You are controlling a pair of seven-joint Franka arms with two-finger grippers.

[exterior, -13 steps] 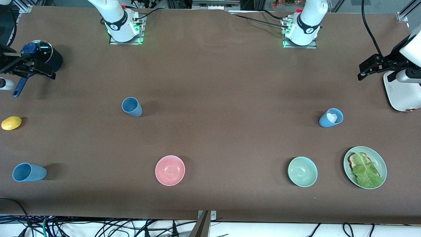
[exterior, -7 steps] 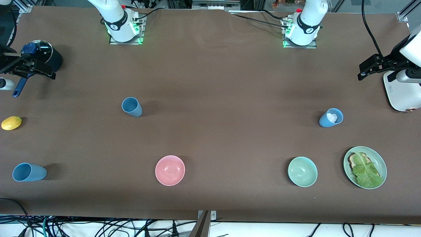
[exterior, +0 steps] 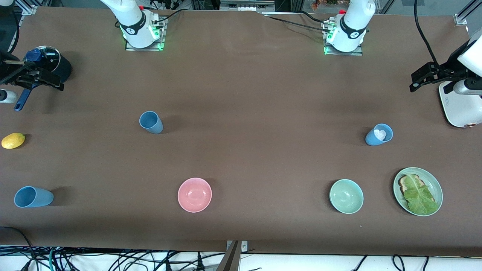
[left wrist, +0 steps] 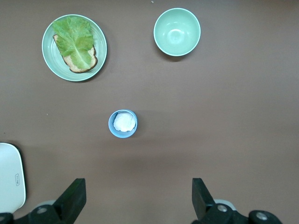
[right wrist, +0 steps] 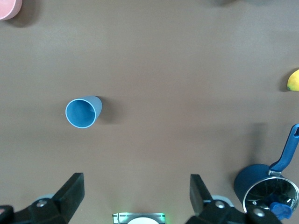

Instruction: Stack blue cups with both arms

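1. Left gripper point(left wrist: 135, 198): up in the air over the worktop point(exterior: 256, 94) at the left arm's end, beside the white toaster point(exterior: 457, 107). Fingers point(left wrist: 72, 200) spread wide, holding nothing.
2. Right gripper point(right wrist: 135, 193): up in the air at the right arm's end, over the dark-blue lidded saucepan point(exterior: 49, 64). Fingers point(right wrist: 70, 191) spread wide, empty.
3. Blue cup with something white inside point(exterior: 379, 134): upright on the worktop, well clear of the left fingers and roughly centred between them in the left wrist view point(left wrist: 123, 123).
4. Empty blue cup point(exterior: 151, 122): upright, well apart from the right fingers point(right wrist: 83, 112).
5. Third blue cup point(exterior: 33, 197): upright near the front edge at the right arm's end.
6. Also on the worktop: pink bowl point(exterior: 194, 194), green bowl point(exterior: 346, 196), green plate with toast and lettuce point(exterior: 418, 191), lemon point(exterior: 13, 140).
7. No cups stacked yet.
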